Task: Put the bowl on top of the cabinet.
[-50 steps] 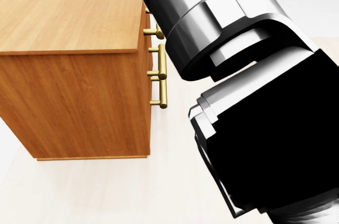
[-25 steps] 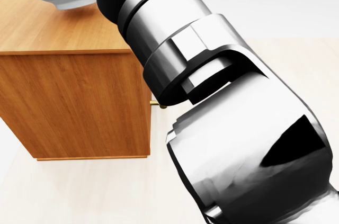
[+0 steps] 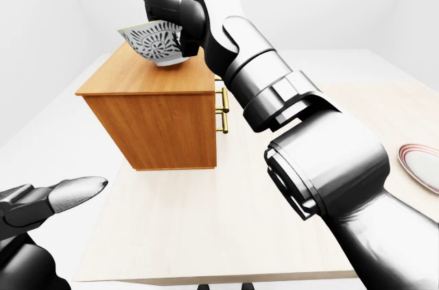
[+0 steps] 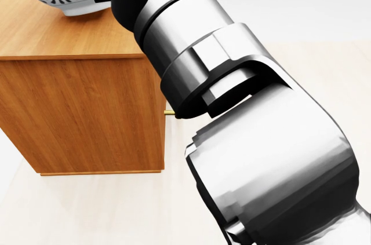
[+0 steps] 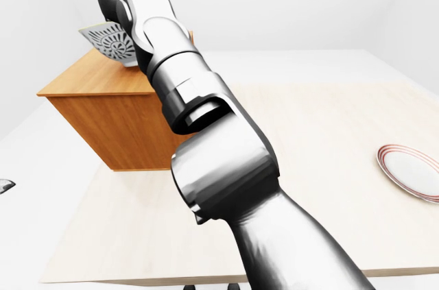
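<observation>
Bowl dipped slightly lower over cabinet, tilted, base downward; right hand clenched on it.

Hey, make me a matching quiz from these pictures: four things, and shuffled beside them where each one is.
1 bowl
2 cabinet
3 plate
4 left hand

A lower left corner of the left-eye view
B stands on the table, left of centre
C held tilted over the cabinet top
D lies at the eye views' right edge

Pairs: 1-C, 2-B, 3-D, 4-A
</observation>
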`<state>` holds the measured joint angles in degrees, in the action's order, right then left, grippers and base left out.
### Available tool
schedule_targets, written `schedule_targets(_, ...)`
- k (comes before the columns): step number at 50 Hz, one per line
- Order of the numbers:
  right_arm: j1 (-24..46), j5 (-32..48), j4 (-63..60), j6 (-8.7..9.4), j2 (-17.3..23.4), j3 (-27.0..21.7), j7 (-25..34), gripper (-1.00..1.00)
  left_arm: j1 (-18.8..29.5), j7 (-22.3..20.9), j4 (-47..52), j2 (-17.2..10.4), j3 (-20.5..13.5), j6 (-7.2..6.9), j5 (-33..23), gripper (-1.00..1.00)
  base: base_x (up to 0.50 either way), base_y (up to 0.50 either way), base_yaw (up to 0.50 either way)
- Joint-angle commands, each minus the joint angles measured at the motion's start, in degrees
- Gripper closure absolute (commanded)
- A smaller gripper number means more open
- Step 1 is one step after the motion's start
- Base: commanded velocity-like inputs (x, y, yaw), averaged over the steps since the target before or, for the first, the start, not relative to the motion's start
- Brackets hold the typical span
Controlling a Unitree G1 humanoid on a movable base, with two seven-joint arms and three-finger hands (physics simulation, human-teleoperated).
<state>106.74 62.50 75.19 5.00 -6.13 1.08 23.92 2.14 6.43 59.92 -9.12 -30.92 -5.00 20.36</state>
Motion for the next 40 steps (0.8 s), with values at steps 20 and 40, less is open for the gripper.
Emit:
schedule_targets(20,-2.1,0.3,0.8,0.00,0.4,2.3,-0.3,0.07,-0.1,-0.5,-0.4,0.3,-0.2,0.00,-0.3,-1.00,0.00,0.00,0.00)
schedule_targets(40,1.9,-1.9,0.5,0.00,0.9,0.3,-3.0,-1.00,-0.1,-0.4,-0.3,0.3,-0.3,0.00,-0.1,-1.00,0.00,0.00,0.00)
